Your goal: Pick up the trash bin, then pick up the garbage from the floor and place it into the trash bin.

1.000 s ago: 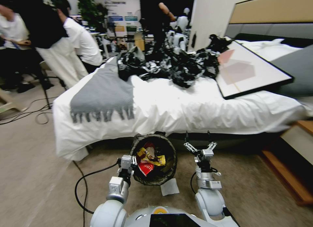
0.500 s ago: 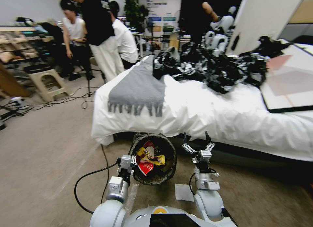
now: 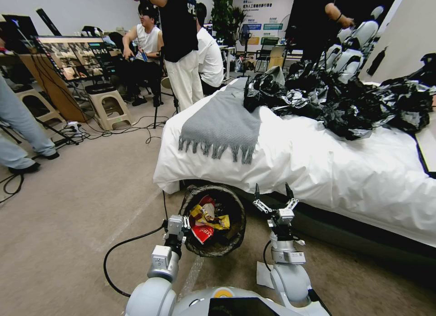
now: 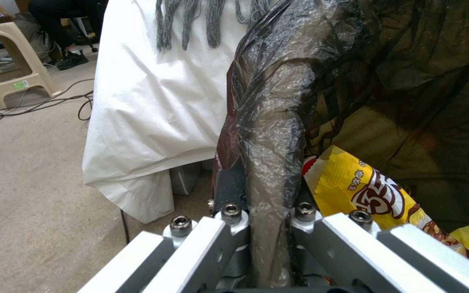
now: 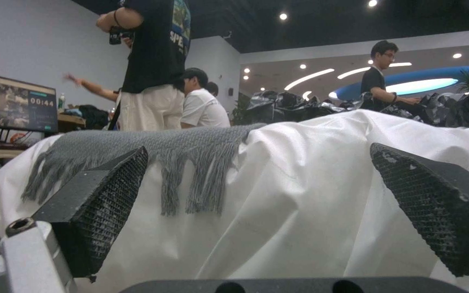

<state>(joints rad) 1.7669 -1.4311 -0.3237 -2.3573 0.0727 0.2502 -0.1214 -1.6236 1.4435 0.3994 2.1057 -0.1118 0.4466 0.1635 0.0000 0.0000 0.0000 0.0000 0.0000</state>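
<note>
The trash bin (image 3: 241, 218) is lined with a dark crinkled bag and hangs just in front of me, off the carpet. My left gripper (image 3: 181, 223) is shut on its left rim. In the left wrist view my left gripper (image 4: 270, 191) pinches the bag-covered rim (image 4: 272, 114). Garbage lies inside: a yellow packet (image 3: 210, 219) (image 4: 364, 191) and a red wrapper (image 3: 202, 234). A white paper (image 3: 262, 275) lies on the floor by my right arm. My right gripper (image 3: 272, 191) (image 5: 257, 148) stands open and empty beside the bin, facing the bed.
A bed with a white sheet (image 3: 318, 166) stands close ahead, with a grey fringed scarf (image 3: 222, 125) and a heap of black bags (image 3: 345, 102) on it. Cables (image 3: 113, 257) trail on the carpet at left. Beige stools (image 3: 109, 108), a monitor and people stand farther left.
The head camera has swung left, so the bed has slid right in the picture and the room at left has come into sight. Bin and both grippers keep their places before me.
</note>
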